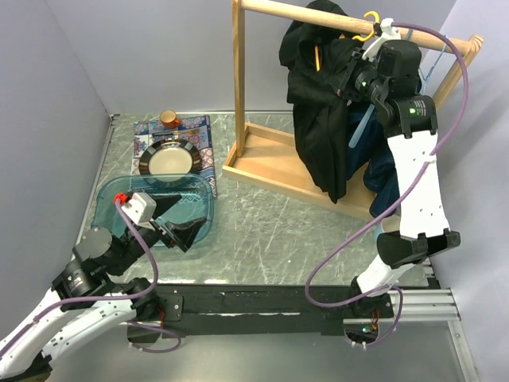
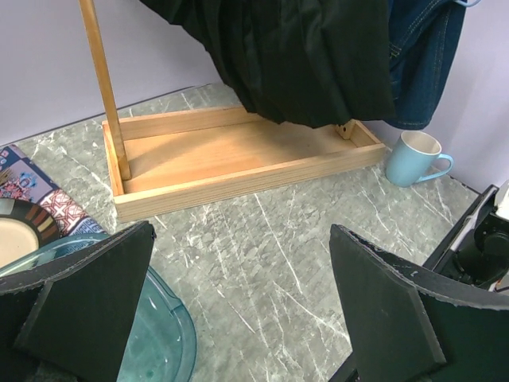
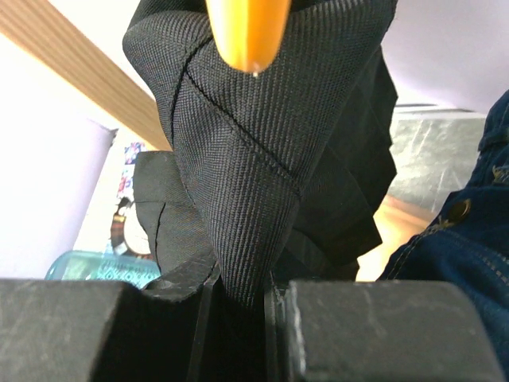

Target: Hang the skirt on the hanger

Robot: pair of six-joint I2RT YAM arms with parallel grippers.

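Note:
The black skirt (image 1: 318,119) hangs in folds from the yellow hanger (image 1: 359,32), which hooks over the wooden rail (image 1: 294,11) at the top of the rack. My right gripper (image 1: 354,68) is raised beside the hanger and is shut on a fold of the skirt (image 3: 238,159); the hanger's yellow tip (image 3: 248,32) pokes into the cloth just above the jaws. My left gripper (image 1: 179,224) is open and empty, high over the table by the teal tray (image 1: 119,208). The skirt's hem (image 2: 302,72) shows in the left wrist view.
The rack's wooden base tray (image 2: 231,155) lies across the back. Blue jeans (image 2: 421,64) hang at the rack's right end, with a light blue mug (image 2: 415,157) below. A plate (image 1: 169,159) and a small cup (image 1: 169,118) sit on a patterned mat at the back left.

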